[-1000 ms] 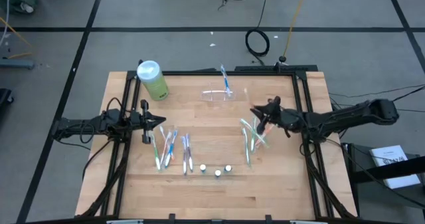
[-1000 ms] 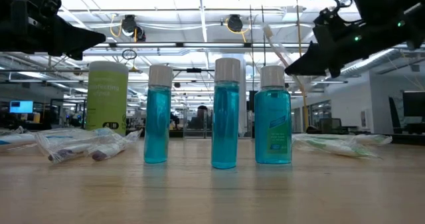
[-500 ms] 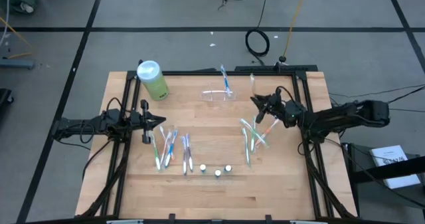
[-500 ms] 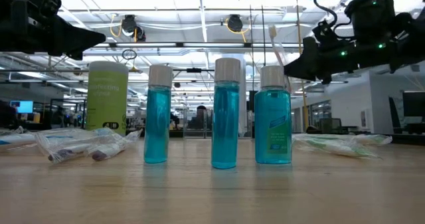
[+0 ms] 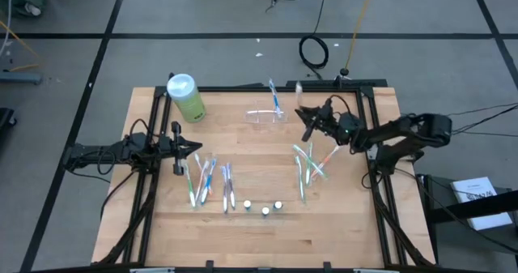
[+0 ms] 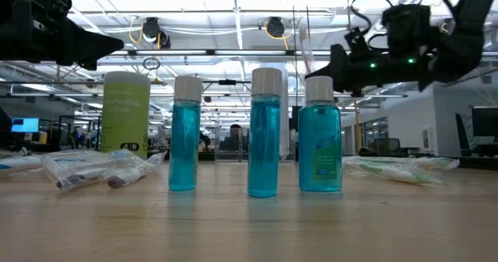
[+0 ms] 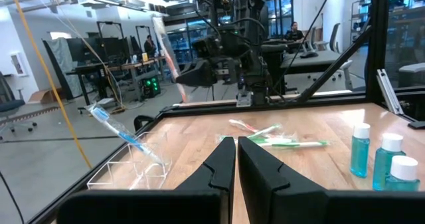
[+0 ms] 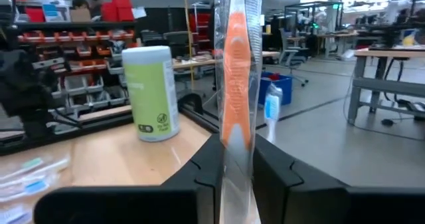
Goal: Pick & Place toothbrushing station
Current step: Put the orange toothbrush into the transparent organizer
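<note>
Carry phase, mid-transfer. Right claw (image 5: 306,121) in upper right of high view, clamped on wrapped orange-handled toothbrush (image 8: 238,64), brush standing upright between the fingers in the right wrist view. Toothbrushing station (image 5: 267,116), clear plastic, upper centre of high view on wooden surface (image 5: 259,224), just left of the right claw, already holding one blue toothbrush (image 5: 276,100) leaning in a compartment. Left claw (image 5: 197,149) parked at left centre, fingers pressed together, holding nothing. Loose wrapped toothbrushes in two piles: left pile (image 5: 206,182) lower left of centre, right pile (image 5: 310,164) below the right claw. Three blue bottles (image 6: 264,134) lined up front centre in low view, green bottle (image 5: 186,96) upper left. Next, judged: short shift left to sit over a free compartment, keep brush vertical, lower handle-first, then release. Clear walls hard to see, so alignment looks the tricky part.
</note>
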